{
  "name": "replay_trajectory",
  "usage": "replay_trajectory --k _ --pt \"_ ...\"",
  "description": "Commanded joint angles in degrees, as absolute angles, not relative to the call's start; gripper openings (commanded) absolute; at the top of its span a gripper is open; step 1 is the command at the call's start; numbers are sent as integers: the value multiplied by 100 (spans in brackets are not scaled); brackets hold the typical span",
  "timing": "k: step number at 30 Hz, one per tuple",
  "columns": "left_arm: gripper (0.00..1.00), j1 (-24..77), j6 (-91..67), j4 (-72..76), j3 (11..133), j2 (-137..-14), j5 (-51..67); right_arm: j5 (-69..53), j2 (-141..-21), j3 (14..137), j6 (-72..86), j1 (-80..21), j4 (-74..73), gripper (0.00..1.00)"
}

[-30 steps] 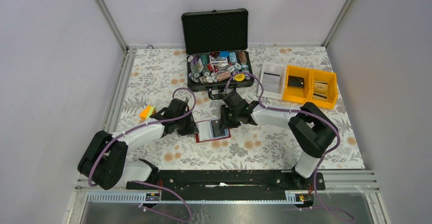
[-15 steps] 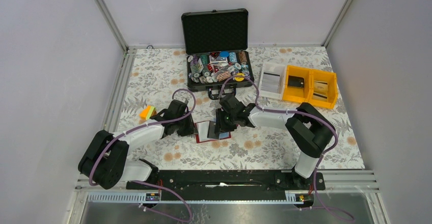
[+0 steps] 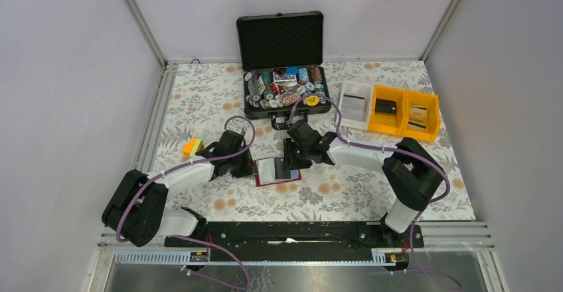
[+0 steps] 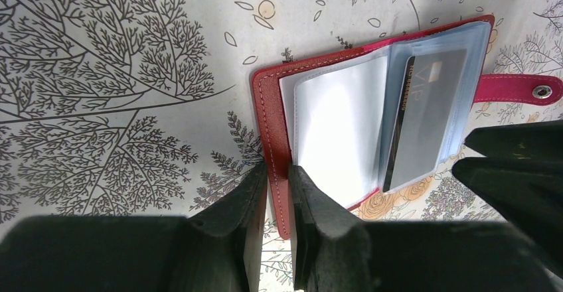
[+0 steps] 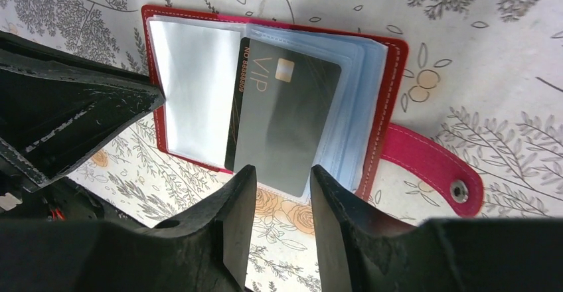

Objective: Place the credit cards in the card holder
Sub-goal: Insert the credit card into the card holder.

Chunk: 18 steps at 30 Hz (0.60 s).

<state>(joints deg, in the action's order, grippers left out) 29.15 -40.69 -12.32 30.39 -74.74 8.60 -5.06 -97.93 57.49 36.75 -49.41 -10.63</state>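
While the left tool is clenched on the left cover edge of the small dark red leather-like folding card holder, pinning it open on the floral-clothed table, the right tool hangs released at one short end of a dark grey plastic credit card marked VIP. Its fingers are parted with nothing clamped between them. That card lies tilted among the clear sleeves on the holder's right half, and one corner appears to jut past the sleeve toward the right tool. The holder lies mid-table between the two tools, its snap tab splayed to the right.

I judge the step in hand to be seating this card. The next move calls for a gentle push on the jutting corner to send it home, with the left grip kept firm.

Counted: one card holder, one card at it, two tools. Far right sit a two-compartment yellow plastic bin and a white tray, seemingly holding more cards, too small to count. At the far centre is one open black hard case of poker chips.
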Motion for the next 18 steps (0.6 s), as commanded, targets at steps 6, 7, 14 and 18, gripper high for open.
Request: replay_trajectory --k 6,7,14,18 --pt "20 2900 -3999 -1045 3092 -7486 880 -189 -9653 5918 3664 -4975 -1323 43" --pt "20 2900 -3991 -1046 3093 -7495 877 -201 -9669 5922 3662 -4975 -1319 43" --pt "20 2900 -3979 -1054 3111 -7510 885 -123 -9783 5898 3668 -4975 -1320 42" --pt "20 2900 -3966 -1054 3127 -7515 898 -150 -9886 5880 3680 -4975 -1321 41"
